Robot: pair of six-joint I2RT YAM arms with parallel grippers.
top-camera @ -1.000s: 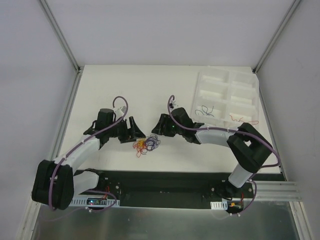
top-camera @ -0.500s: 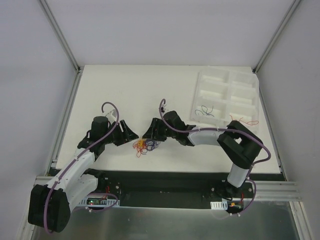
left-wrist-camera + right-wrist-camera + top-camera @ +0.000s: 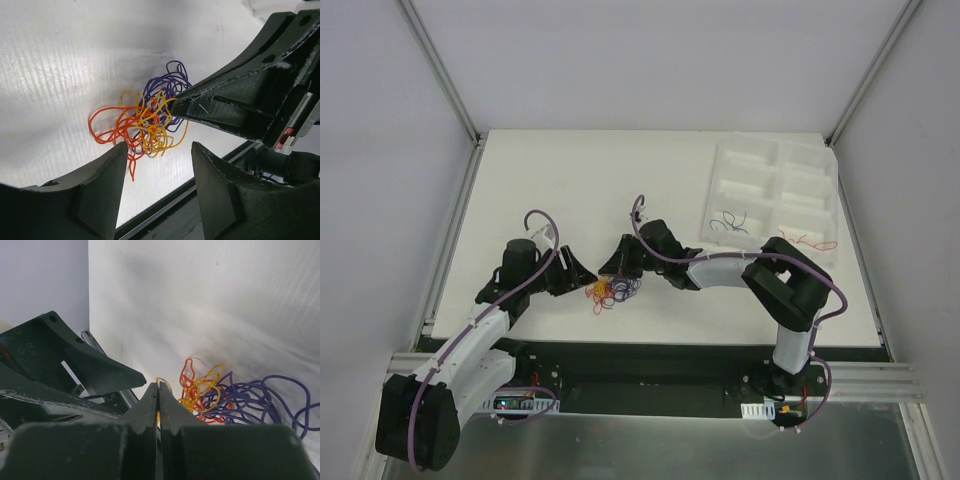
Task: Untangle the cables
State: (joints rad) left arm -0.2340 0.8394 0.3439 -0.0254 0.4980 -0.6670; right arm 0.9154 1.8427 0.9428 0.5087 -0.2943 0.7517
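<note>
The cables (image 3: 612,291) lie in a small knot of orange, yellow and purple strands near the table's front edge. In the left wrist view this knot (image 3: 145,125) sits just beyond my left gripper (image 3: 159,146), which is open with nothing between its fingers. My right gripper (image 3: 158,384) is shut at the knot's left side, with a yellow strand (image 3: 165,382) pinched at its tips. From above, the left gripper (image 3: 582,272) and the right gripper (image 3: 610,268) meet over the knot.
A white compartmented tray (image 3: 760,165) stands at the back right. A dark blue strand (image 3: 728,222) and a red strand (image 3: 792,238) lie in its near compartments. The black base rail (image 3: 650,360) runs along the near table edge.
The right arm has moved left to the knot, while the left arm has drawn back slightly. The right gripper has gone from open to shut on a yellow strand. The left jaws have narrowed a little.
</note>
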